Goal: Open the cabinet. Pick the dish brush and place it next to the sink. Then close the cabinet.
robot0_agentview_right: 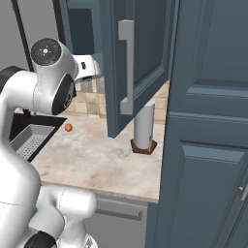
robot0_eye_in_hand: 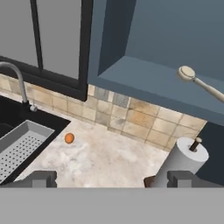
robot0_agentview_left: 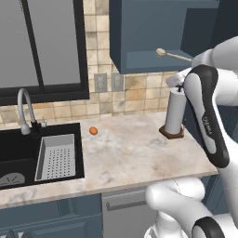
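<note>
Black recessed sink point(robot0_eye_in_hand: 8, 131), perforated grey tray: far left below pincer point(robot0_eye_in_hand: 111, 178). Pincer fingers wide apart, nothing between. Cabinet point(robot0_eye_in_hand: 144, 78) open; dish brush point(robot0_eye_in_hand: 199, 82), round cream head, thin stick, on shelf above-right of pincer.

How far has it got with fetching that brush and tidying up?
The cabinet door stands open, so the first step looks done. The brush lies at the edge of the cabinet's shelf, not yet picked up; the gripper is open, its fingers apart and empty. Left to do: grasp the brush, set it on the counter beside the sink, then shut the door.
</note>
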Motion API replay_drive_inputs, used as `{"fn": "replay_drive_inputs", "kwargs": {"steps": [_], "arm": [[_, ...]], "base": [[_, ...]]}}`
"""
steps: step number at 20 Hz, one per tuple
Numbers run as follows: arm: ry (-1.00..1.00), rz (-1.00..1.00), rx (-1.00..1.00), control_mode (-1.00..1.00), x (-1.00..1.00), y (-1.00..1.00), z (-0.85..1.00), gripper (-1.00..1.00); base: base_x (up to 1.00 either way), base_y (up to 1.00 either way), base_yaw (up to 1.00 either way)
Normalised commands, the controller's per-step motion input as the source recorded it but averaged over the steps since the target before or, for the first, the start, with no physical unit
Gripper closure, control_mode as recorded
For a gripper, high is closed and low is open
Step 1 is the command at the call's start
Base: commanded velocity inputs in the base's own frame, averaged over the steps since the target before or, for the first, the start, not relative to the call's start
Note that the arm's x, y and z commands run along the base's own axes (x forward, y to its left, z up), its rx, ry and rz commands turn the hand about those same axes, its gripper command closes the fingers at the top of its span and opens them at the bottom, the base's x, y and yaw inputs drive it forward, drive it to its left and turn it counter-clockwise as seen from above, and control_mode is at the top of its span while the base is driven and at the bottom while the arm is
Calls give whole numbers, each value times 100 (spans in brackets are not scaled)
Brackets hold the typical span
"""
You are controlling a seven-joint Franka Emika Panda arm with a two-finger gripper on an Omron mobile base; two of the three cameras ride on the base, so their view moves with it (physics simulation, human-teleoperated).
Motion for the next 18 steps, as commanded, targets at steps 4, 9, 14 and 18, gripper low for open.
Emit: {"fn": "replay_drive_inputs", "kwargs": {"steps": [4, 9, 14, 18], "arm": [[0, 0, -13, -100, 41, -6, 0, -100], [0, 0, -6, -100, 28, -19, 0, -100], [0, 0, -2, -100, 35, -29, 1, -100], [0, 0, 0, -100, 41, -23, 11, -100]], "base": [[0, 0, 0], [0, 0, 0], [0, 0, 0], [0, 0, 0]]}}
